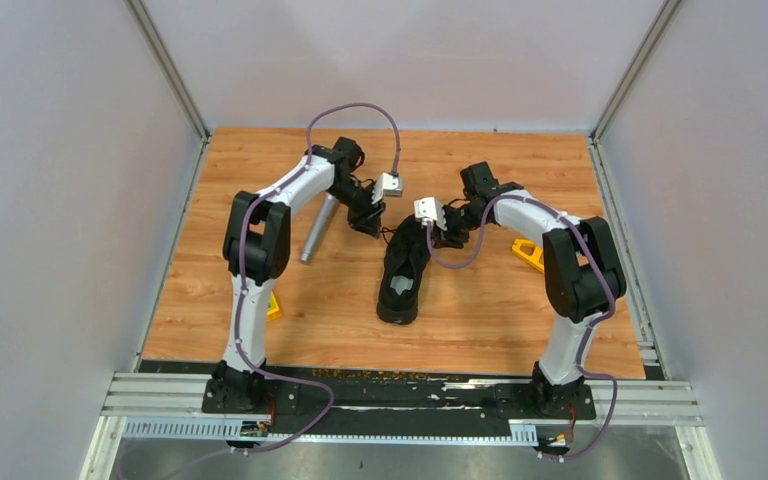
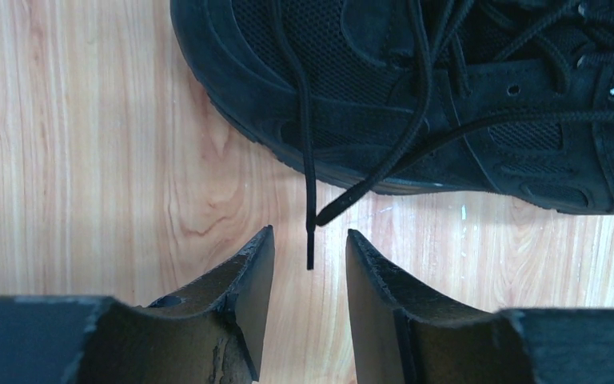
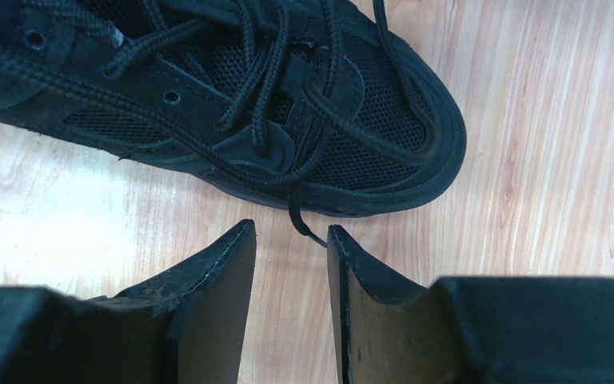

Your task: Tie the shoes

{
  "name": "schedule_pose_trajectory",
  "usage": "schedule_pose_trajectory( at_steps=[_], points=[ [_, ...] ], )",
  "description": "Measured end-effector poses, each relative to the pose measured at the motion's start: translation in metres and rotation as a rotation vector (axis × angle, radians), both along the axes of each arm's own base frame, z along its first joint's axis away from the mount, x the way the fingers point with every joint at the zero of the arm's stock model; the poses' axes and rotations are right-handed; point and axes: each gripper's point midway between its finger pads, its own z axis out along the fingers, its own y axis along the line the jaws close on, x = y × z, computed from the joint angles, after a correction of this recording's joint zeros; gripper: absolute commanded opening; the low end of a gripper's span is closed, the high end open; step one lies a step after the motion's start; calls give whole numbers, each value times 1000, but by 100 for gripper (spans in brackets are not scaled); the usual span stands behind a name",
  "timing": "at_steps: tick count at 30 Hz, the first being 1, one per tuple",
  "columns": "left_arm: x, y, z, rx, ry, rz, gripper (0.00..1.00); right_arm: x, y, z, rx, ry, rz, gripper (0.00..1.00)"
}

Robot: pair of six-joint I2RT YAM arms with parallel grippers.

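The black sneaker point(image 1: 403, 277) lies in the middle of the table, toe towards the back, its laces loose. My left gripper point(image 1: 368, 222) is open just left of the toe. In the left wrist view point(image 2: 310, 232) one loose lace end point(image 2: 309, 192) hangs off the shoe point(image 2: 352, 72) and reaches the gap between the fingertips without touching them. My right gripper point(image 1: 448, 236) is open just right of the toe. In the right wrist view point(image 3: 291, 226) the other lace end point(image 3: 297, 218) lies by the shoe's point(image 3: 208, 104) sole, close to the right finger point(image 3: 368, 288).
A silver tube point(image 1: 318, 229) lies left of the left gripper. A yellow object point(image 1: 527, 253) lies at the right under the right arm, and another point(image 1: 274, 307) sits beside the left arm. Grey walls enclose the wooden table point(image 1: 480, 320).
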Motion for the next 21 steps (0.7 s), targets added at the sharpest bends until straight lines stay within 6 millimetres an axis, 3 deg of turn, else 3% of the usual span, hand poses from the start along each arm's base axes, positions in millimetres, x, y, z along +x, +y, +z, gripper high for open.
schedule_pose_trajectory(
  at_steps=[6,13,21],
  points=[
    [-3,-12,0,-19,13,-18,47,8,7,1,5,-42,-6,35],
    [-10,-16,-1,-8,32,-32,46,15,9,1,10,-68,-32,17],
    [-13,-9,-5,26,47,-55,53,14,10,-2,9,-63,-39,1]
  ],
)
